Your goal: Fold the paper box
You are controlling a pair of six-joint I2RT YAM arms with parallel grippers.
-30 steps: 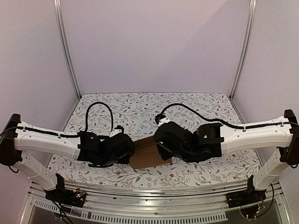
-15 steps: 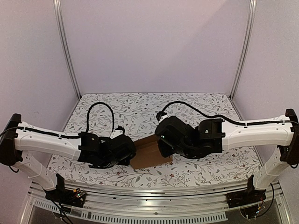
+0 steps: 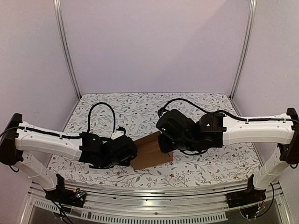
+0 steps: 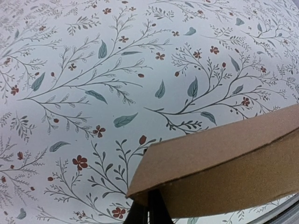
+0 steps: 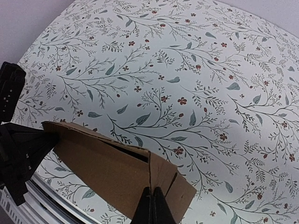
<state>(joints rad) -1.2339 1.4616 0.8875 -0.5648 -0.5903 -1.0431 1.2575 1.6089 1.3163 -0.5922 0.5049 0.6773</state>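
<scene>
1. Overhead: I see the paper box (image 3: 150,155) at the near side of the floral tablecloth (image 3: 140,107), between the left gripper (image 3: 132,157) and the right gripper (image 3: 164,148).
2. Left wrist: the jaws are closed tight, pinching the box's near corner.
3. Right wrist: the jaws are closed tight, pinching the box's near edge.

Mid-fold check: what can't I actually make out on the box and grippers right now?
- Top view: both ends of the paper box lie under the left arm and right arm; no fingertips show.
- Left wrist: box runs off the right edge; left gripper shut, tips under cardboard, pinch unclear.
- Right wrist: right gripper shut at the box edge; box interior in shadow, underside cut off.
</scene>
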